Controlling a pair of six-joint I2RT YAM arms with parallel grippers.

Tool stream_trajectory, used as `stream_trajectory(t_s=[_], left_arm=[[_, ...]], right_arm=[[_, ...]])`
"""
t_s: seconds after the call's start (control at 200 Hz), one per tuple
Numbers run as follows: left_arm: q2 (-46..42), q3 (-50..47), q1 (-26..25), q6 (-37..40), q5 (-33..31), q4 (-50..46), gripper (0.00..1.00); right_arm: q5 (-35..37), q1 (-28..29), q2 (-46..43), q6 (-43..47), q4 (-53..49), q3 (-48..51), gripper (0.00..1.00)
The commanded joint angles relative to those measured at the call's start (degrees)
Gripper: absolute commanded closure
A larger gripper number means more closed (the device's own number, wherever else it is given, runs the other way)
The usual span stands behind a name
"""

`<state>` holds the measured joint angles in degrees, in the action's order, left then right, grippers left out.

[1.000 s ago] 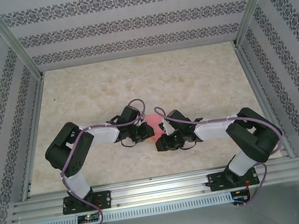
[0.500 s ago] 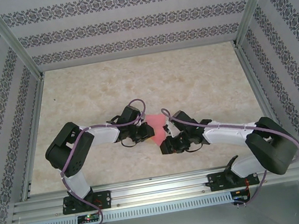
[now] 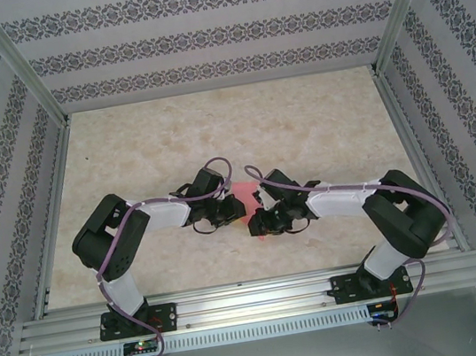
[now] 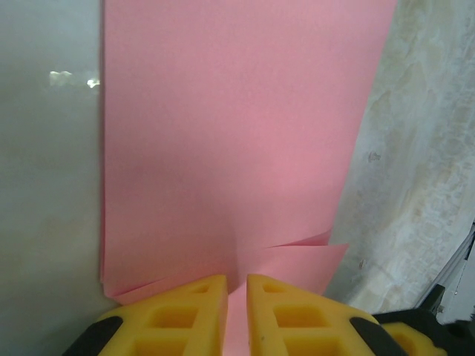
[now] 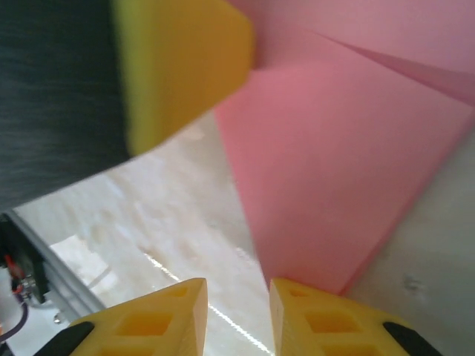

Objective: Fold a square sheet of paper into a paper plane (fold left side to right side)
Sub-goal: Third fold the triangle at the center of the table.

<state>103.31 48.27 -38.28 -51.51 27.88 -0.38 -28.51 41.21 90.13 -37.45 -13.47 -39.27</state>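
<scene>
Top external view: square sheet of paper (image 3: 244,206), salmon-red, folded, flat on tabletop (image 3: 214,137) at frame centre, between left gripper (image 3: 230,213) and right gripper (image 3: 258,222). Left wrist view: long axis runs bottom to top of frame; left fingers (image 4: 185,311) nearly together at its near edge, pinch cannot be told. Right wrist view: pointed corner aims at frame bottom; right fingers (image 5: 312,319) apart, empty.

Salmon-red paper (image 4: 237,148), folded into creased layers, sits mid-bench (image 3: 302,124) between the left and right edges, nearer the near edge.
</scene>
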Motion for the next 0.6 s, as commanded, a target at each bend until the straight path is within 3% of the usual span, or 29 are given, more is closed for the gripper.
stream_trajectory(t_s=[0.0,0.23,0.595], left_arm=[[1.85,-0.9,-0.57,1.06,-4.25,-3.65,0.82],[0.54,-0.47,-0.55,0.72,-3.94,-3.09,0.82],[-9.2,-0.35,-3.2,-0.21,-4.6,-6.77,0.81]], right_arm=[[2.77,-0.33,1.01,0.11,-0.91,0.77,0.73],[4.19,0.1,1.53,-1.05,-2.42,4.26,0.87],[6.3,0.54,3.53,-1.29,-3.8,4.99,0.93]])
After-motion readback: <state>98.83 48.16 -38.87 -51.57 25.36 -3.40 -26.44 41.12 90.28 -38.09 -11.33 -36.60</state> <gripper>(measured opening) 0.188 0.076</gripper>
